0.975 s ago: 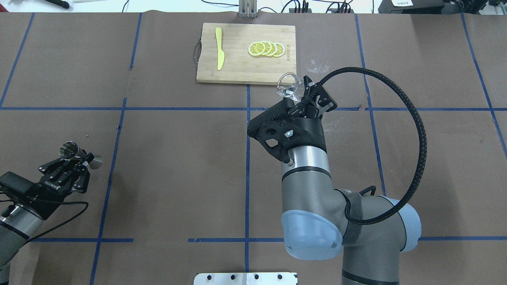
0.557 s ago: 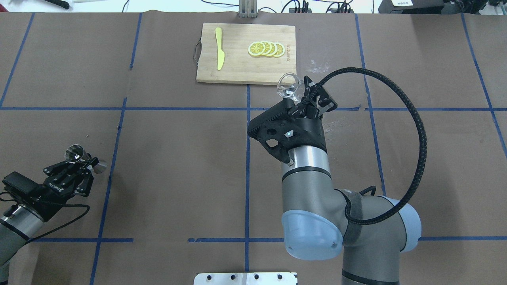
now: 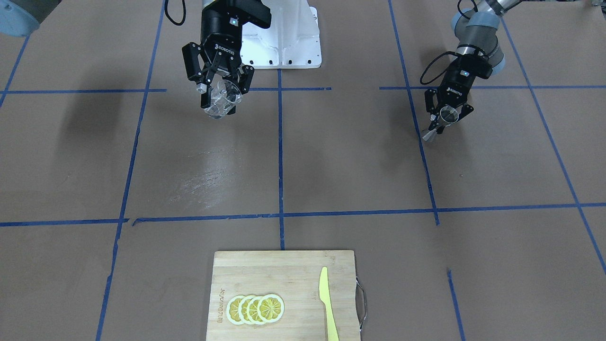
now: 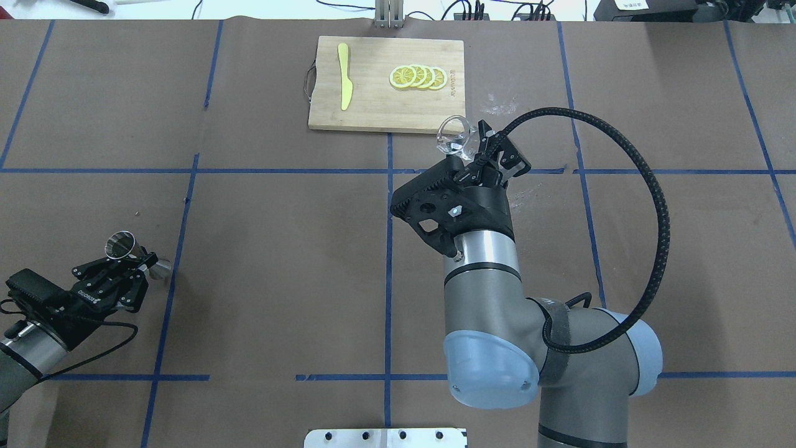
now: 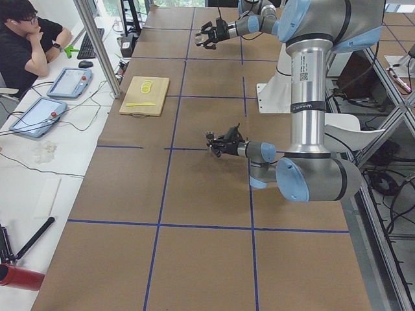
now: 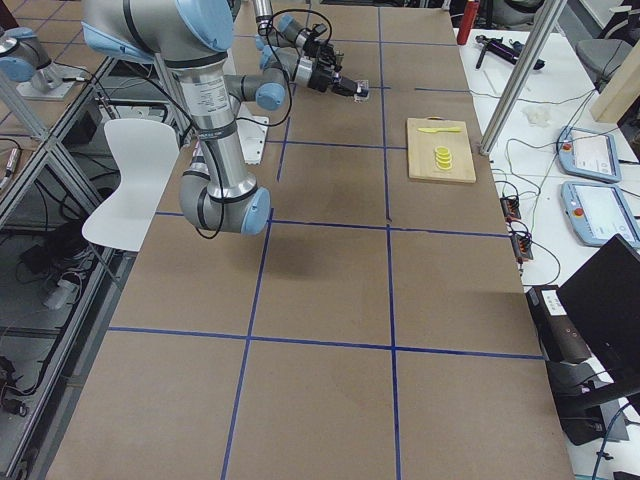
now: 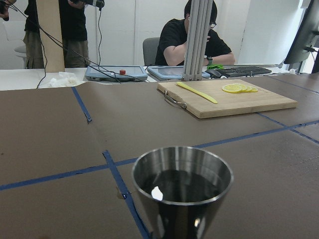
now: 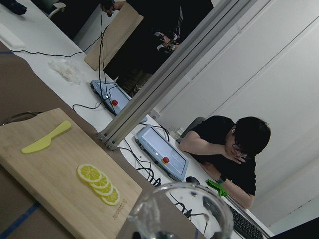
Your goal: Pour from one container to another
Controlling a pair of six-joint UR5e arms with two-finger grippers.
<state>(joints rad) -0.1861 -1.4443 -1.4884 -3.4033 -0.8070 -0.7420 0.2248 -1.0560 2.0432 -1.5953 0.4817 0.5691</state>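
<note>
Two grippers are recorded, each loaded, and the two loads are held well apart. Item one: the left gripper [image 4: 140, 261], whose jaws are clamped on the narrow waist of the jigger [image 4: 120, 244]. The jigger is held tilted toward the left end of the table [image 4: 280, 249], with its open cone turned up and away from the robot. In the left wrist view its inside is seen dark with a single glint, and whether liquid lies in it cannot be told. Item two: the right gripper [image 3: 223, 94], whose jaws are closed on the cup [image 3: 218, 108]. The cup is held high over the middle of the table and tipped, with its mouth turned up and toward the left end of the table. Its contents cannot be made out through the clear glass. On the board, at the table's far edge, are laid four overlapping lemon slices [image 4: 418, 77] and, apart from them, a yellow knife [image 4: 344, 76]. The brown table cover is divided into squares by blue tape lines [image 4: 388, 280], and a pale shiny smear [image 3: 208, 173] is noted on it. Beyond the table, a seated person [image 5: 23, 39] in black is seen at a bench, beside two tablets [image 5: 68, 82].
</note>
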